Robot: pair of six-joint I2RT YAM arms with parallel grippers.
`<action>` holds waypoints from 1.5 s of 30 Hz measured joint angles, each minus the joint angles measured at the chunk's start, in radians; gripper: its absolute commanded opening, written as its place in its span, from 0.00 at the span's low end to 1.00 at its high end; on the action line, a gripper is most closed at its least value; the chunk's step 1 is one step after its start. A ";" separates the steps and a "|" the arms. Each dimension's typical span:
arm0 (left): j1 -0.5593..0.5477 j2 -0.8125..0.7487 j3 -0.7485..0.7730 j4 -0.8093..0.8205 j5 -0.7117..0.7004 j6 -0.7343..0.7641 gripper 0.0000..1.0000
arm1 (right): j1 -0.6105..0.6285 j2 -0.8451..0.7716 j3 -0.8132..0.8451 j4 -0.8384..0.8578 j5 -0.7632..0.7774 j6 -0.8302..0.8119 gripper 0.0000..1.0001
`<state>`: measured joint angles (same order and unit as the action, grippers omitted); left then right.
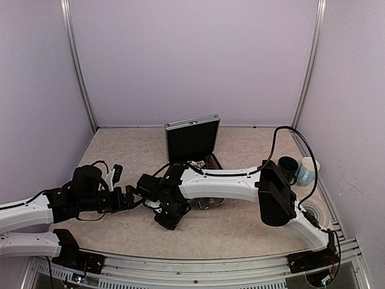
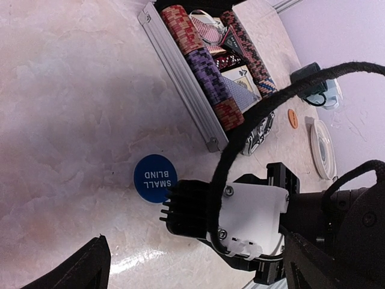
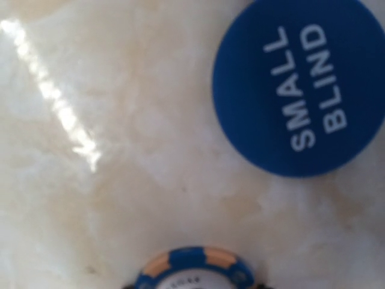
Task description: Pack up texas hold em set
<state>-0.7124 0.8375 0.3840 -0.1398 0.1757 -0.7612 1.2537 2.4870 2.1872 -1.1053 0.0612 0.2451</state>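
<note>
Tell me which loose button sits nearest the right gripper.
The blue SMALL BLIND button, flat on the table right beside the right gripper. The small orange disc lies far off, past the case, near the white plate.

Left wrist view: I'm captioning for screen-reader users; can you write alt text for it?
An open silver case packed with rows of poker chips and cards lies on a marbled table; a blue SMALL BLIND button sits on the table just outside it. The right arm fills the foreground, next to the button.
</note>
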 measured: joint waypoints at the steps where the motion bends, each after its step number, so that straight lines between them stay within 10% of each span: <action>1: 0.000 0.000 0.000 0.000 0.000 0.000 0.99 | 0.000 0.000 0.000 0.000 0.003 0.000 0.37; 32: 0.002 0.071 -0.027 0.280 0.072 -0.029 0.99 | -0.011 -0.309 -0.369 0.288 0.066 -0.100 0.39; 45: 0.006 0.057 -0.040 0.264 0.046 -0.040 0.99 | 0.020 -0.219 -0.266 0.302 -0.047 -0.213 0.83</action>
<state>-0.7063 0.8944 0.3443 0.1238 0.2218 -0.8013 1.2739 2.2677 1.9209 -0.8036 0.0147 0.0322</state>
